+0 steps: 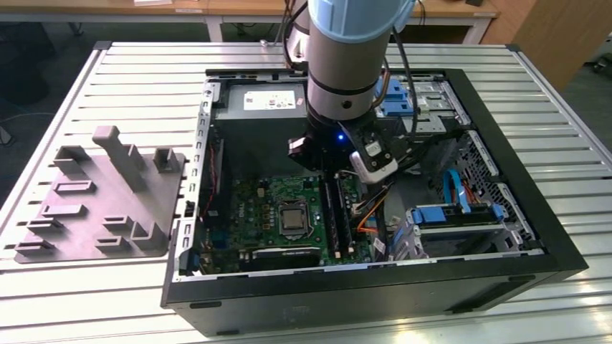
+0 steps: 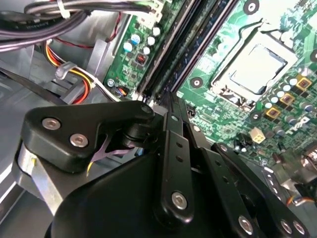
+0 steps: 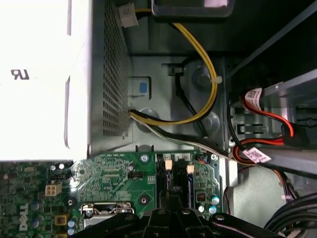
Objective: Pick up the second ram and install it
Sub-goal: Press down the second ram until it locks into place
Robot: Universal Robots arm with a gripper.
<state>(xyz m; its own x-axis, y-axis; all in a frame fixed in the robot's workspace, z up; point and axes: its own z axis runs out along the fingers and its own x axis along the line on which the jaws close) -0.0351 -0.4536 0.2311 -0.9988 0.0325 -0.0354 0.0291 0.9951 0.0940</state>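
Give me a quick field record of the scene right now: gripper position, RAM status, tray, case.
gripper: down inside the open PC case, over the motherboard's long black memory slots
second ram: cannot tell whether a stick is held or seated
memory slots: beside the CPU socket, toward the exterior view's right
grey tray: on the table at the exterior view's left, outside the case, no stick on it
cables: yellow bundle near the power supply

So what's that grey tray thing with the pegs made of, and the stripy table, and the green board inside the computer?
The grey tray looks like matte moulded plastic: dull, one even colour, blocky pegs. The table seems to be bare metal, probably aluminium: pale, slightly shiny ribbed slats. The green board looks like glossy lacquered circuit board, with silvery solder spots and metal parts on it.
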